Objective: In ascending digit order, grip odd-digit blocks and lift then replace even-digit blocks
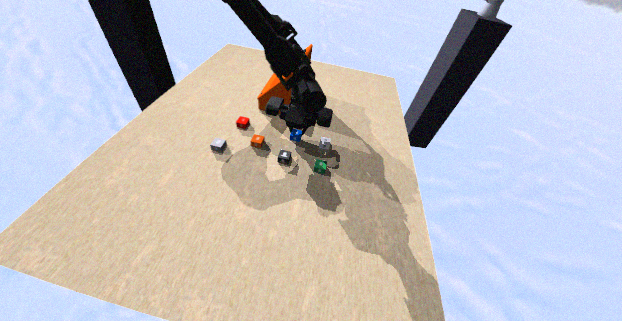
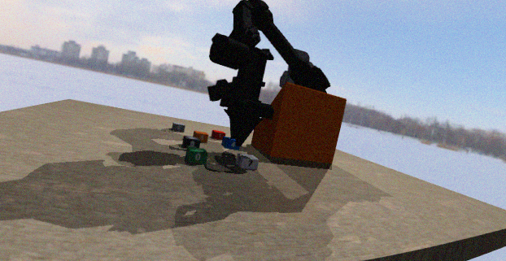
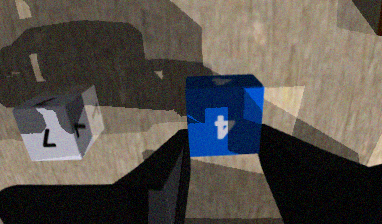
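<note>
The blue block shows a 4. My gripper is shut on it, a finger at each side, and holds it slightly above the table. The white block shows a 7 and stands beside it. The green block shows a 0. A black block, an orange block, a red block and a grey block have digits too small to read.
A large orange box stands on the table close behind the gripper. Dark pillars stand beyond the table's sides. The arm's shadows fall across the blocks.
</note>
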You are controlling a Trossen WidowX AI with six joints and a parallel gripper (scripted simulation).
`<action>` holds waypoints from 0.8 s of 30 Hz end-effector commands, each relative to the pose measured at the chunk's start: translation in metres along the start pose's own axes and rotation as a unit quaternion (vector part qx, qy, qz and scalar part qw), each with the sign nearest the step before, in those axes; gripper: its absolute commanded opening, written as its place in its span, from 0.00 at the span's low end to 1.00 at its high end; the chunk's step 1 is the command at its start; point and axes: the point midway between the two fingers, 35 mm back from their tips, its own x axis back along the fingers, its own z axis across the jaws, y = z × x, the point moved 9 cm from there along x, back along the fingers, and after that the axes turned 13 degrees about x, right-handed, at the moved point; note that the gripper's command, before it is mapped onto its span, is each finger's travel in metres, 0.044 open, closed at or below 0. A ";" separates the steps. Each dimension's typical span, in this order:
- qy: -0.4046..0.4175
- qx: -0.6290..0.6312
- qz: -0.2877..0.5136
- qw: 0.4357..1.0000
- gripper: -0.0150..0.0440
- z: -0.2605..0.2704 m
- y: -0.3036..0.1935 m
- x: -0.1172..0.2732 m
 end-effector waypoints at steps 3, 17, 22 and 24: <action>0.001 0.001 0.002 1.000 0.46 0.000 0.000 -0.008; 0.001 0.001 0.002 1.000 0.46 0.000 -0.001 -0.014; 0.001 0.001 0.002 1.000 0.64 0.000 -0.001 -0.014; 0.001 0.001 0.002 1.000 0.72 0.000 -0.001 -0.014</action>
